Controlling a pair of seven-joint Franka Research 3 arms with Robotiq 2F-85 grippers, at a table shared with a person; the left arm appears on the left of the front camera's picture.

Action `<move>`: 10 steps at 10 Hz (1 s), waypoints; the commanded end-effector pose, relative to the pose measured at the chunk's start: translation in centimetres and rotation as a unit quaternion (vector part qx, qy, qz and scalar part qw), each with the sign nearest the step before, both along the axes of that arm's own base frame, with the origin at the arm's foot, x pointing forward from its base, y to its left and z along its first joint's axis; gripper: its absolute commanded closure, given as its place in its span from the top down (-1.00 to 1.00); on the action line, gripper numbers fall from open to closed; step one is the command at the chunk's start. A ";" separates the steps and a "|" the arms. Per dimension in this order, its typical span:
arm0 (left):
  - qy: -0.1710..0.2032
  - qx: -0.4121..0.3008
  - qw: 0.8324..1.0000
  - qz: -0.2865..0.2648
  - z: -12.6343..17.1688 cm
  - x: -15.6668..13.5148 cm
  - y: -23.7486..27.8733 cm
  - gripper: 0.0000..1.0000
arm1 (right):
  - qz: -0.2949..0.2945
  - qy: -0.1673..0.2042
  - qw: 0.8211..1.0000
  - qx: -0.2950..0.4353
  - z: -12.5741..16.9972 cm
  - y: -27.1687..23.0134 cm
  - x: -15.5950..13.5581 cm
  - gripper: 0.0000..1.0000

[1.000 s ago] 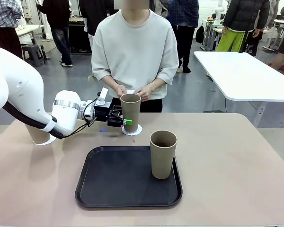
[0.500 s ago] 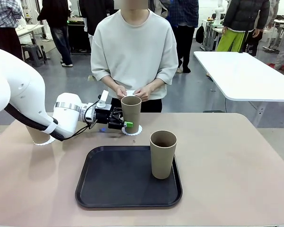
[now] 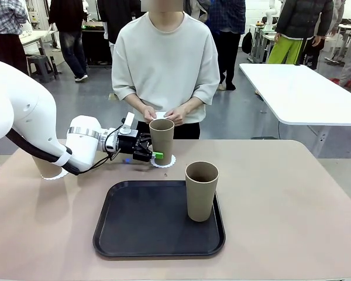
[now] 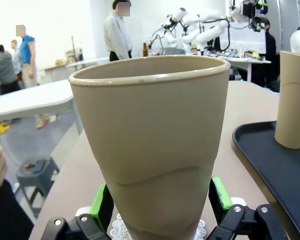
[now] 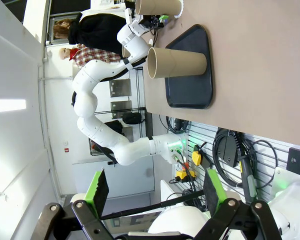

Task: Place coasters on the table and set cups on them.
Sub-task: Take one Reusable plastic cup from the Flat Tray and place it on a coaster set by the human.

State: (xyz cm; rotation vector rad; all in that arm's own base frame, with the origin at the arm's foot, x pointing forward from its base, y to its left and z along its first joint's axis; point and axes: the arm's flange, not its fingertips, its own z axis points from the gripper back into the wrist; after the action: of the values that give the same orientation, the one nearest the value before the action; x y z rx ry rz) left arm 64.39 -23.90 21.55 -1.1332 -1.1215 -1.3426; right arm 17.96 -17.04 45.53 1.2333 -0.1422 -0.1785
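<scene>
Left fingers [image 4: 101, 202] have just parted, leaving the tall tan paper cup [image 3: 161, 137] between them on its lacy white coaster [image 3: 167, 162]; right fingers [image 5: 99, 187] gape empty.

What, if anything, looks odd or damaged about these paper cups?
The cup between the left tool's pads carries a faint wavy line across its lower wall, perhaps a crease or a stain. Otherwise it stands upright on its coaster, and the cup on the tray is upright too. Nothing spilled.

No lettering, label or number is legible on the cups [image 3: 161, 139], the tray [image 3: 146, 219] or the table [image 3: 281, 193].
</scene>
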 end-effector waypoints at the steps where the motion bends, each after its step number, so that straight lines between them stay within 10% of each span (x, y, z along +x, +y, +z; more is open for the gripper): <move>1: 0.011 0.010 1.000 0.012 0.1 0.4 -0.3 1.00 | 0.001 -0.005 1.000 0.005 0.0 0.0 -0.1 1.00; 10: -0.005 0.135 0.991 -0.004 1.7 -0.3 0.7 1.00 | 0.001 -0.005 1.000 0.005 0.0 0.0 -0.1 1.00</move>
State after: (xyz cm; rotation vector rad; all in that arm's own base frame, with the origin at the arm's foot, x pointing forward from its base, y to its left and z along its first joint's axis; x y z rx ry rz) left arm 64.75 -23.32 22.46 -0.9581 -0.9429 -1.4501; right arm 17.97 -17.04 45.53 1.2333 -0.1422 -0.1785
